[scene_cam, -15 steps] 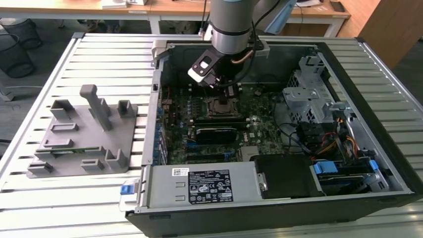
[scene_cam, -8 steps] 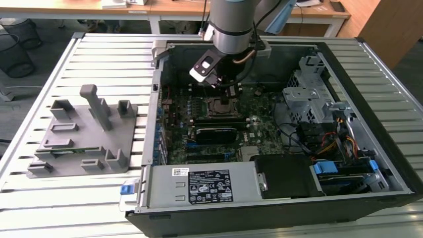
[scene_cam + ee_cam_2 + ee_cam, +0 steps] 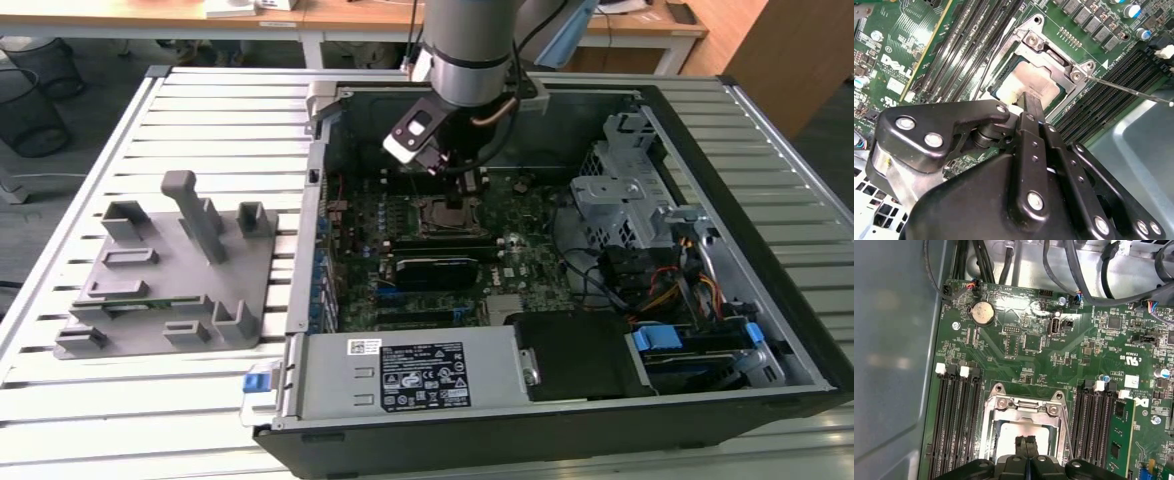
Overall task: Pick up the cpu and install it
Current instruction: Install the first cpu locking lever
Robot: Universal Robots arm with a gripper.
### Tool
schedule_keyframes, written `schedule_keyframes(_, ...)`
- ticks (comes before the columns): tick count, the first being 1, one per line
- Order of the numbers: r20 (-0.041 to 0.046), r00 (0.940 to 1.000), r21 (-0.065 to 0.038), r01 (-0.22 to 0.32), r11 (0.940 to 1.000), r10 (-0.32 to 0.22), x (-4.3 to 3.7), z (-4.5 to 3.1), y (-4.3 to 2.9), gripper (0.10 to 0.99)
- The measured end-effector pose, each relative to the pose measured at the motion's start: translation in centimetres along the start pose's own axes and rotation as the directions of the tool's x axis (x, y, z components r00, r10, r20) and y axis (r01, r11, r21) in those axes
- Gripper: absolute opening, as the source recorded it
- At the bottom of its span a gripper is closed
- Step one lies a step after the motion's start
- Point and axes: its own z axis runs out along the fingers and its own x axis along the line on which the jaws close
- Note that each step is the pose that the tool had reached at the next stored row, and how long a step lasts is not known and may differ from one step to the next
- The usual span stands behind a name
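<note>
The cpu, a flat square chip with a pale shiny top, lies inside the open socket frame on the green motherboard. My gripper points straight down at it with its two black fingers pressed together, tips on or just above the chip's middle. In the first wrist view the joined fingertips cover part of the cpu within the metal frame. In the exterior view the gripper reaches into the open computer case above the socket. Whether the tips touch the chip I cannot tell.
The socket's thin metal lever sticks out sideways. Black memory slots flank the socket, and one holds a green module. A drive cage, cables and power supply fill the case. A grey fixture stands on the slatted table.
</note>
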Motion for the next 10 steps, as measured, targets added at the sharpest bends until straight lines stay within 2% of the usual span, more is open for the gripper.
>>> schedule_keyframes(10, 0.0007, 1.0, 0.0, 0.0, 1.0, 0.0, -0.01, -0.95, 0.02, 0.106)
